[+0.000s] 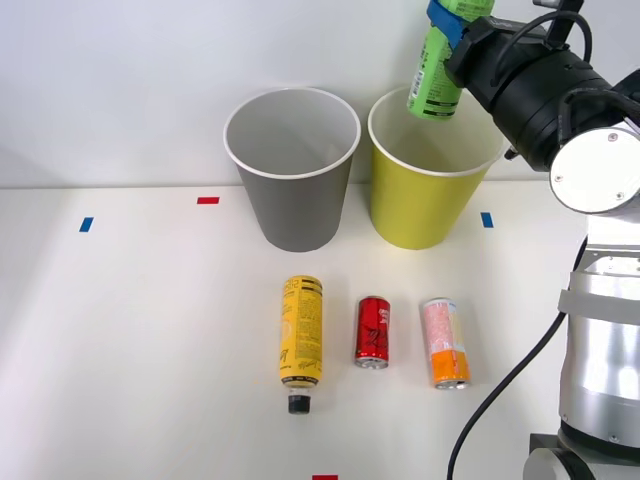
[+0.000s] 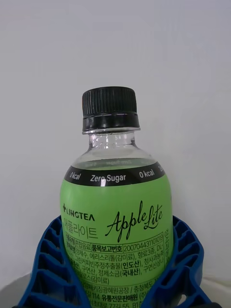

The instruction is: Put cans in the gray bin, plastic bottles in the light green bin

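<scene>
My right gripper [image 1: 446, 20] is shut on the bright green plastic bottle [image 1: 436, 75], which hangs tilted with its lower end just above the light green bin [image 1: 420, 215]. In the right wrist view the blue fingers [image 2: 45, 262] clasp the bottle's label [image 2: 115, 216], and its black cap [image 2: 110, 108] stands against the white wall. The gray bin [image 1: 292, 200] stands just left of the light green one. In a row on the table in front of the bins lie the yellow bottle [image 1: 300, 335], the short red can [image 1: 372, 331] and the pink-and-orange can [image 1: 444, 342].
Small tape marks sit on the white table: blue [image 1: 86, 224], red [image 1: 208, 200], blue [image 1: 487, 219] and red [image 1: 325, 477]. A white wall rises right behind the bins. The robot's silver arm column [image 1: 600, 350] stands at the right edge.
</scene>
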